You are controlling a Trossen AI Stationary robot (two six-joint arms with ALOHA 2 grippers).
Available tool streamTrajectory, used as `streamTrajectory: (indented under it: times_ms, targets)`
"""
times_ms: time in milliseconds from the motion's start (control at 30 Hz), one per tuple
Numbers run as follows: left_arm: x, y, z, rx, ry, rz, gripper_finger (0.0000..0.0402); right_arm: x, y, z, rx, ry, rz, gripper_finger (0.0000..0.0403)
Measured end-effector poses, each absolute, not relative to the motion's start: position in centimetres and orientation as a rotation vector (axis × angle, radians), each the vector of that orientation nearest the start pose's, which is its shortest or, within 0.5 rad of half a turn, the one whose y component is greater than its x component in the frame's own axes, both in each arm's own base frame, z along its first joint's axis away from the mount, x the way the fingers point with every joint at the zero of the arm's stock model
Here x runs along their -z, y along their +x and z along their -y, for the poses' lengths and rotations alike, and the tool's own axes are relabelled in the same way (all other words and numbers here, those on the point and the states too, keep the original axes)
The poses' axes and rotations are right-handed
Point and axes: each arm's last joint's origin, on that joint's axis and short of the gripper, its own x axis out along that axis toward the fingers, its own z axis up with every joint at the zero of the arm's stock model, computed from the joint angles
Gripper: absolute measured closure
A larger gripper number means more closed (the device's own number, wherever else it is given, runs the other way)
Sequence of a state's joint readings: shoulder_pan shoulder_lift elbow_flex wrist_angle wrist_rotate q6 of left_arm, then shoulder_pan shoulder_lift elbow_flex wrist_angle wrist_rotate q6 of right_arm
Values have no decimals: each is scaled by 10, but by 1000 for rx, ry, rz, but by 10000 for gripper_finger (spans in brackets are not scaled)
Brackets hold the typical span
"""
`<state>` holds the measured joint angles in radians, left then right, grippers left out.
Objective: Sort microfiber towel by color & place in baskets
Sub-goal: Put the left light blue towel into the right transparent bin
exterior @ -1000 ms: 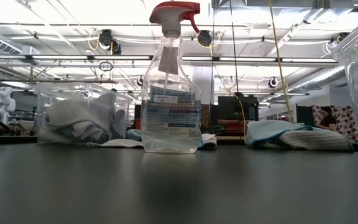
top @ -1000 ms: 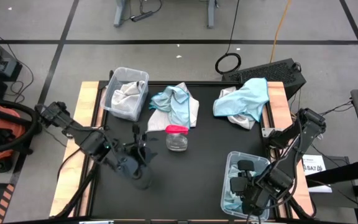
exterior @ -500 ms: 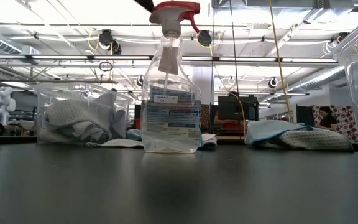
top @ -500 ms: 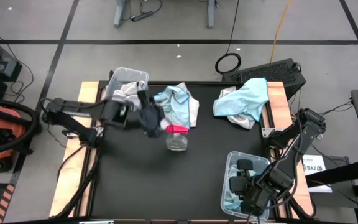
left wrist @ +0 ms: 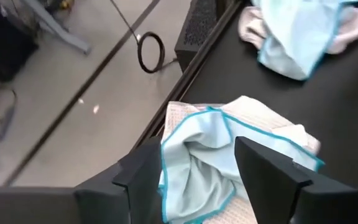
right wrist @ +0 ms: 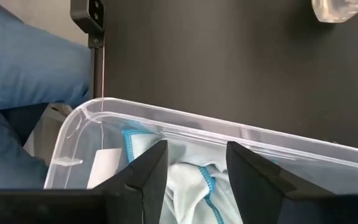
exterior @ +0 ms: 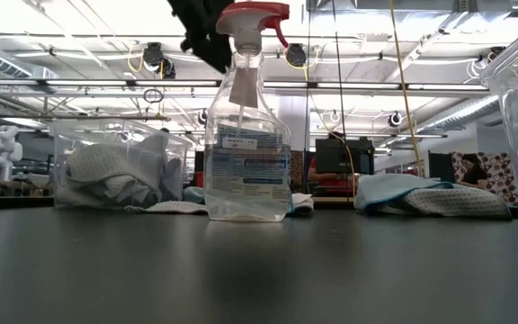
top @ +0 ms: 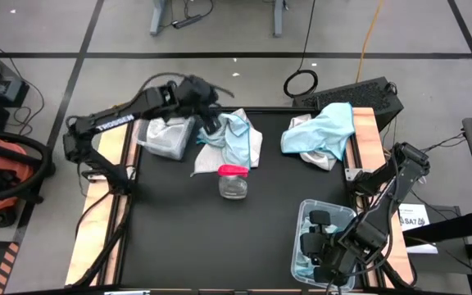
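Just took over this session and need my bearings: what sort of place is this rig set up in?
Likely an open robotics lab or workshop. The low view shows a high ceiling with strip lights and hanging cables, plus a small white humanoid figure in the background. From above, the black table stands on a taped concrete floor.

Left basket (top: 169, 135): you had it clear, at the desk's far left, holding grey-white towels (top: 165, 121).
Right basket (top: 311, 215): near right, light blue towel (right wrist: 194, 180) inside.
Loose piles: blue-over-white heap (top: 234, 138) mid-back; another (top: 322, 133) far right.
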<state>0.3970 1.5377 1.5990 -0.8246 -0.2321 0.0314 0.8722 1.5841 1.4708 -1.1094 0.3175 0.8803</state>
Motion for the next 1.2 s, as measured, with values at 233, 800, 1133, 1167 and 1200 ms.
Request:
streamTrajectory:
  times_ms: [233,800,1133,1167,1200]
  targets:
    - [-343,300,-184,-603,-151,-847,199,-310,205,-229,11,88,-1079,248]
    - [-285,308,-257,-536,-255,-864,157,-312,183,-247,-10,35,-1009,248]
    - [-228,325,-273,-433,-293,-987,137,-312,171,-255,-19,-3,-964,248]
    - [-224,326,-273,-405,-299,-989,137,-312,171,-255,-22,-4,-964,248]
    - [-221,327,-272,-381,-309,-991,137,-312,170,-256,-25,-6,-964,248]
